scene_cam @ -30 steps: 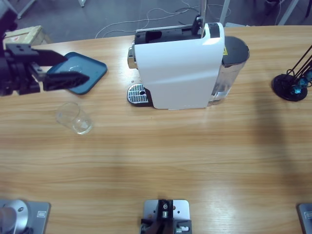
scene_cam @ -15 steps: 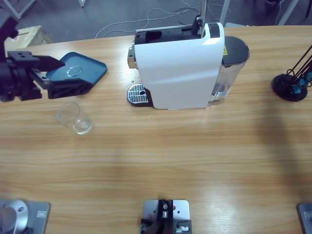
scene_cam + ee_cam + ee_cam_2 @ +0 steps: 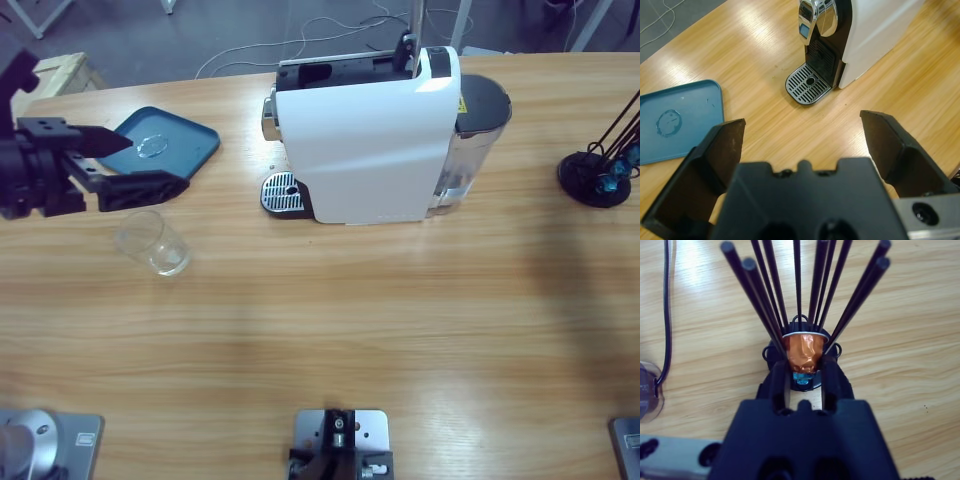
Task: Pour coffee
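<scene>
The coffee machine [image 3: 375, 140] stands at the middle of the bench's [image 3: 330, 320] far edge, its drip grate [image 3: 282, 193] empty and facing the left end. The clear glass [image 3: 152, 242] it needs stands well apart, near the left end, just in front of a blue tray [image 3: 160, 148]. The left tool [image 3: 135, 165] hovers beside and above the glass with jaws spread wide, likely lining up to take it. At the right end, the right tool [image 3: 805, 377] is clenched on an orange capsule [image 3: 802, 352] in the black wire rack [image 3: 600, 165], probably to load the machine.
</scene>
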